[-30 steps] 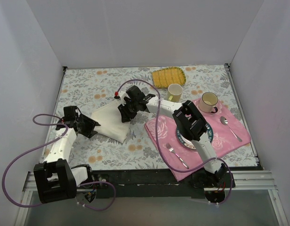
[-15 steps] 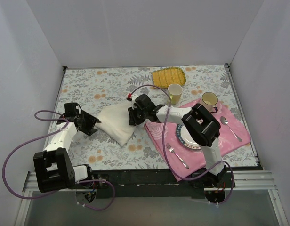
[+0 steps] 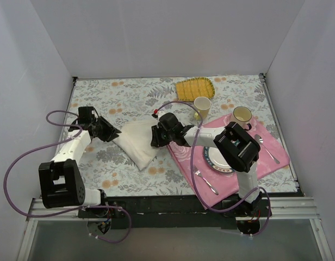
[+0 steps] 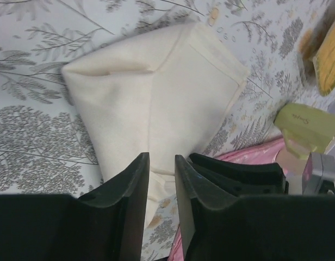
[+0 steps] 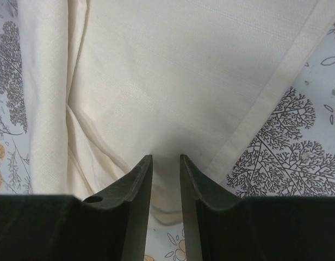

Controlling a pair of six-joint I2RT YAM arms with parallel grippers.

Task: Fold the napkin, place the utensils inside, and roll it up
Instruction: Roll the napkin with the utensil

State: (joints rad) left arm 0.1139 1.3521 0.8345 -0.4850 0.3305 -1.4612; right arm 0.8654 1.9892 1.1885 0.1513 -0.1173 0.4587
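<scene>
The cream-white napkin (image 3: 136, 142) lies folded into a broad, roughly four-sided shape on the floral tablecloth, left of the pink mat. My left gripper (image 3: 114, 134) is at its left corner. In the left wrist view its fingers stand a narrow gap apart (image 4: 161, 157) with creased napkin (image 4: 156, 92) between them. My right gripper (image 3: 154, 139) is at the napkin's right edge. In its wrist view (image 5: 166, 157) the jaws are narrow over the napkin (image 5: 184, 70), with wrinkles running toward the tips. No gold utensil is in view.
The pink rose-patterned mat (image 3: 265, 155) carries a plate (image 3: 217, 162), a silver fork (image 3: 204, 179) and a silver spoon (image 3: 266, 148). Two mugs (image 3: 202, 106) (image 3: 241, 117) and a yellow ribbed mat (image 3: 194, 87) stand behind. The right arm reaches over the pink mat.
The right gripper moved right at the napkin's right edge and narrowed. The left gripper moved forward with the left corner. The napkin shifted right.
</scene>
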